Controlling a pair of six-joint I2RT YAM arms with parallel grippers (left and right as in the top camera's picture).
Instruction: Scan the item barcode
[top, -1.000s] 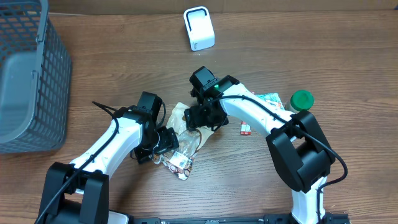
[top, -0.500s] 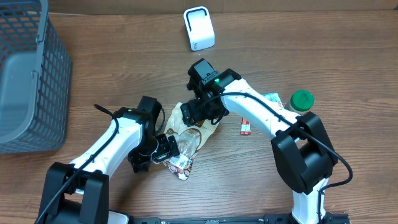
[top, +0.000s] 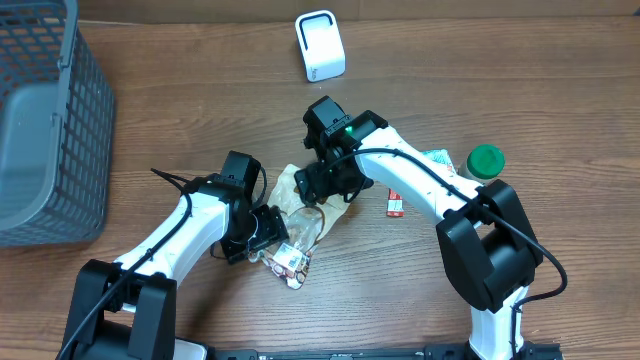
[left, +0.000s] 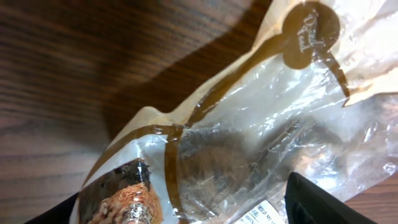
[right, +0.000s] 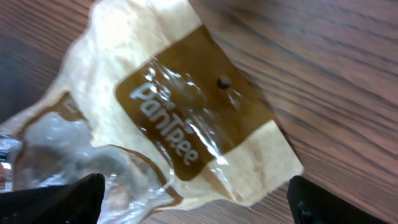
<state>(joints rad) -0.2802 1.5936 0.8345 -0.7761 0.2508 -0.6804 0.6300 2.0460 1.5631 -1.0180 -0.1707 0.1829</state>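
Note:
The item is a clear and tan bread bag (top: 300, 212) printed "PanTree", lying flat on the wooden table between the two arms. My left gripper (top: 264, 232) stands open over the bag's near end. In the left wrist view the bag (left: 249, 124) fills much of the frame, a white printed label (left: 264, 210) shows at the bottom, and the dark fingers (left: 320, 200) stand wide apart. My right gripper (top: 325, 186) hangs open over the bag's far tan end (right: 186, 112), its fingertips (right: 339, 202) on either side. The white scanner (top: 320, 45) stands at the back.
A grey plastic basket (top: 45, 120) takes up the far left. A green-capped bottle (top: 486, 160) and a light printed packet (top: 435, 157) lie to the right of the right arm, and a small red item lies on its near side.
The right arm shifted slightly toward the back and its jaws spread wider. The left gripper dipped toward the front edge, came back onto the bag's near end, and its jaws narrowed a little.

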